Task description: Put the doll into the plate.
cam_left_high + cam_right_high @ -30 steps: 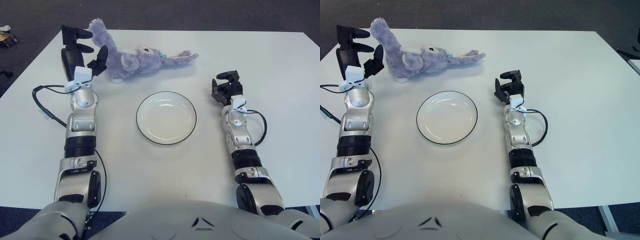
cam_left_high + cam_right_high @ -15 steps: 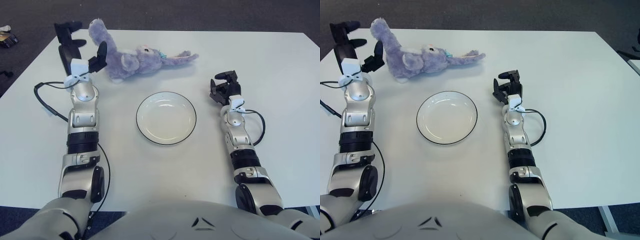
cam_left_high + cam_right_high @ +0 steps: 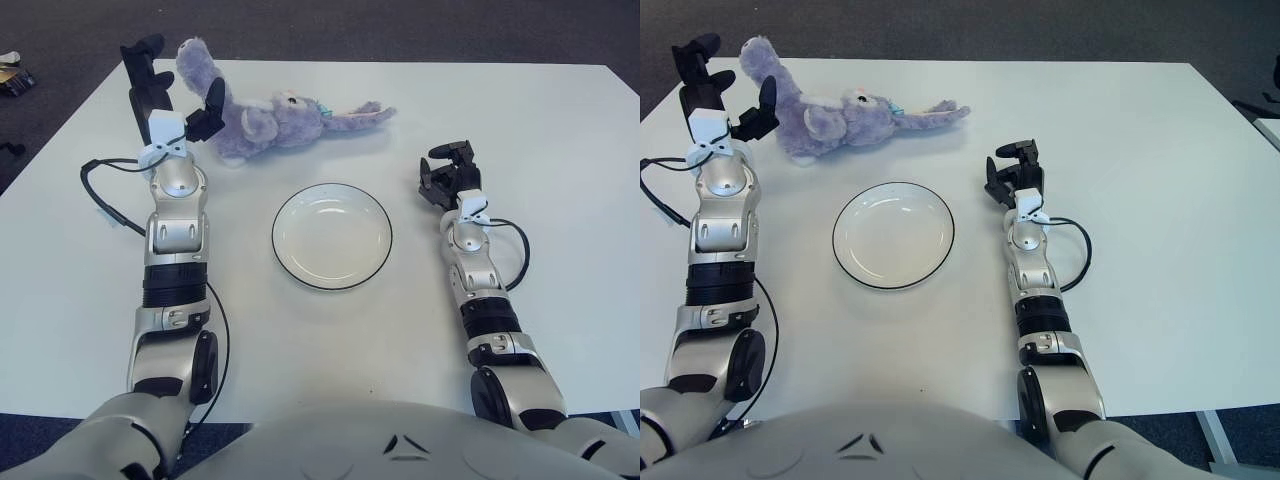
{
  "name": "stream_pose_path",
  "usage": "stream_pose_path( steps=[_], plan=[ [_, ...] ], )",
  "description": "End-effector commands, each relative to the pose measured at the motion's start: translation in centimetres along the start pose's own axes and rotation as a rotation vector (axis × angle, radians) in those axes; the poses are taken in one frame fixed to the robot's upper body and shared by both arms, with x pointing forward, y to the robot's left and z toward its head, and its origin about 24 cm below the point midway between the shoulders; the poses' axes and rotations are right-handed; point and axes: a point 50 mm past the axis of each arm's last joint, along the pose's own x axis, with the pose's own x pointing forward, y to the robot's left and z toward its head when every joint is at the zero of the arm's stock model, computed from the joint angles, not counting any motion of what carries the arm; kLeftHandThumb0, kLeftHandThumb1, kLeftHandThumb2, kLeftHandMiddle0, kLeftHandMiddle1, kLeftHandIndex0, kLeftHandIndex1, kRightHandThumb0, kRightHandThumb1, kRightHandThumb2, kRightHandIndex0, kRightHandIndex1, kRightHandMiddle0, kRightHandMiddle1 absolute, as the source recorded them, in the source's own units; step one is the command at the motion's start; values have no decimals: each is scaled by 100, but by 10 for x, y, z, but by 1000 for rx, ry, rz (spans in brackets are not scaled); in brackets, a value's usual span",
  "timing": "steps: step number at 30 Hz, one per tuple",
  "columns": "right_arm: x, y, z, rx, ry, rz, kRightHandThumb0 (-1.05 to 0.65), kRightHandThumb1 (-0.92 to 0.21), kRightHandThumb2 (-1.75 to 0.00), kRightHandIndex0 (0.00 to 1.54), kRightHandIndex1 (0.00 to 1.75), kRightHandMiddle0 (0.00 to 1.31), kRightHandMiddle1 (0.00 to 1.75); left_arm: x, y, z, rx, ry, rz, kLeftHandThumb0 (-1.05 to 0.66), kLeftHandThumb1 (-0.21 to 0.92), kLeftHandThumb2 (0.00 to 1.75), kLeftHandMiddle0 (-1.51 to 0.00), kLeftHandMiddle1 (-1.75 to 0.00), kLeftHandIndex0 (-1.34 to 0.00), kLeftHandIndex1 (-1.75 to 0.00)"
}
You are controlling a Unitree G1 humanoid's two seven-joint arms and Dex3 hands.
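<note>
A white table [image 3: 560,130] stands on dark grey carpet [image 3: 400,30], evenly lit, with soft shadows.

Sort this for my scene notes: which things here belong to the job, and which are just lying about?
Part of the job:
- doll, lying at the table's far side
- plate, nothing in it
- left hand, fingers spread beside the doll

Just lying about:
- table
- right hand, idle to the right of the plate
- dark item on the floor, far left

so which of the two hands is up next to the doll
The left hand, fingers spread open right beside the purple doll at the table's far left. The right hand shows right of the plate, well away from it.
</note>
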Motion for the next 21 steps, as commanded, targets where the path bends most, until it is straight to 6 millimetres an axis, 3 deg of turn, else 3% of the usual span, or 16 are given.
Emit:
stream_pose_path(
  steps=[1, 6, 13, 21],
  plan=[
    [-10, 0, -20, -17, 94, 10, -1, -70, -82, 45, 163, 14, 170, 6, -4, 9, 6, 33, -55, -62, 77, 56, 0, -85, 0, -58],
    [-9, -1, -20, -22, 98, 11, -1, -69, -82, 45, 163, 14, 170, 9, -7, 11, 13, 95, -88, -64, 80, 53, 0, -83, 0, -61],
    [-9, -2, -21, -29, 100, 14, -1, -67, -87, 45, 164, 14, 172, 16, -15, 10, 2, 198, -136, -66, 80, 51, 0, -83, 0, -82],
    [-8, -3, -21, -33, 100, 17, -1, -65, -90, 45, 166, 13, 173, 26, -18, -2, 15, 252, -200, -70, 82, 49, 0, -74, 0, -71]
  ],
)
